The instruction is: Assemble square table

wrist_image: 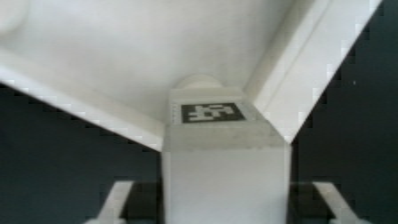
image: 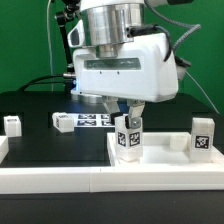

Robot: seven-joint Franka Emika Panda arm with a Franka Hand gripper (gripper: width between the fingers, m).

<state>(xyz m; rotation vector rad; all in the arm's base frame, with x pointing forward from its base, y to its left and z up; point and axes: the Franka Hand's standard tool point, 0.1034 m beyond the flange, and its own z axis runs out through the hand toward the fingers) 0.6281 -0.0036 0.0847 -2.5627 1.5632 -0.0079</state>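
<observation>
While upright in the hand (image: 128, 119), leg (image: 130, 142), long axis vertical.

tabletop (image: 165, 152): white square tray with raised rims, lying flat, hollow side up
gripped leg (image: 130, 146): white tagged block, upright inside the tabletop near a corner, clamped by the gripper (image: 130, 123)
second leg (image: 202, 135): upright at the tabletop's edge, the exterior view's right
third leg (image: 63, 122): lying off the tabletop, the exterior view's left
fourth leg (image: 12, 124): lying, farther off that side

White boxy gripper (image: 129, 118), silver cyl wrist (image: 108, 22), grey label (image: 120, 66) on front
</observation>
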